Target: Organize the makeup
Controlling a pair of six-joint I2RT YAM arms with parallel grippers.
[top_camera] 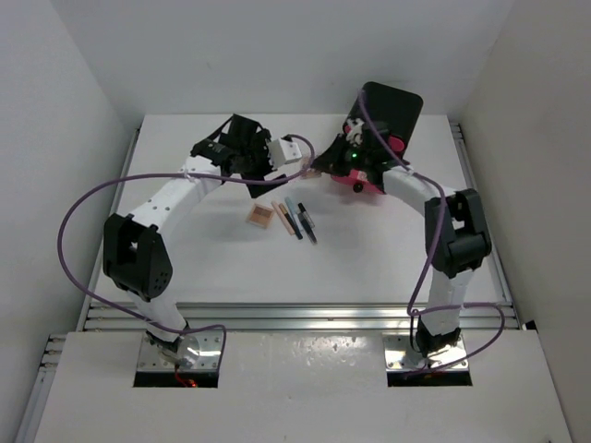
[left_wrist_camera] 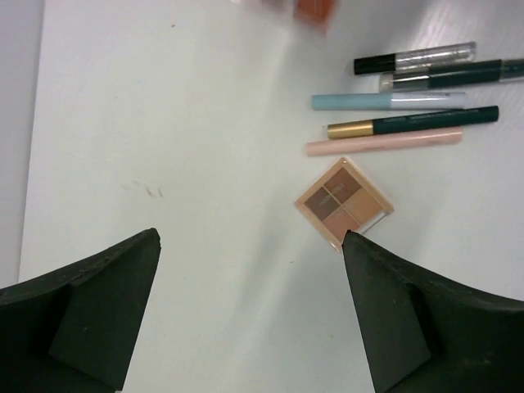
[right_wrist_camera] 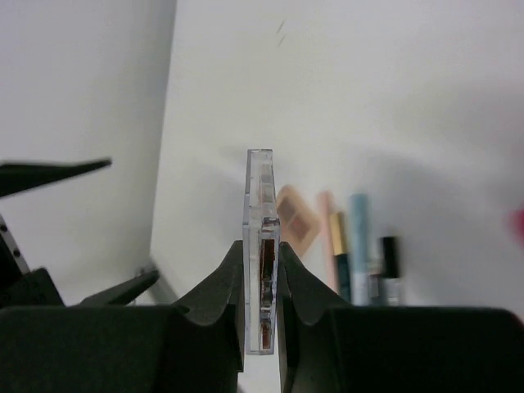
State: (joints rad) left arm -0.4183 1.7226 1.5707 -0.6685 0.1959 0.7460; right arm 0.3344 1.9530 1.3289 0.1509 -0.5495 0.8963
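My right gripper [right_wrist_camera: 262,258] is shut on a small clear-cased eyeshadow palette [right_wrist_camera: 261,196], held edge-on above the table. In the top view this gripper [top_camera: 325,166] hovers in front of the black box. A second square palette [left_wrist_camera: 344,203] with brown and orange pans lies flat on the table [top_camera: 261,215]. Beside it lie a beige pencil [left_wrist_camera: 383,143], a teal pencil [left_wrist_camera: 385,101] and dark pencils [left_wrist_camera: 434,120]. My left gripper [left_wrist_camera: 250,241] is open and empty, above the table near the flat palette. A blurred orange item [left_wrist_camera: 315,10] shows at the top edge.
The black box with pink drawers [top_camera: 383,125] stands at the back right, behind my right gripper. White walls [top_camera: 83,111] enclose the table on the left, back and right. A purple cable [top_camera: 83,208] loops off the left arm.
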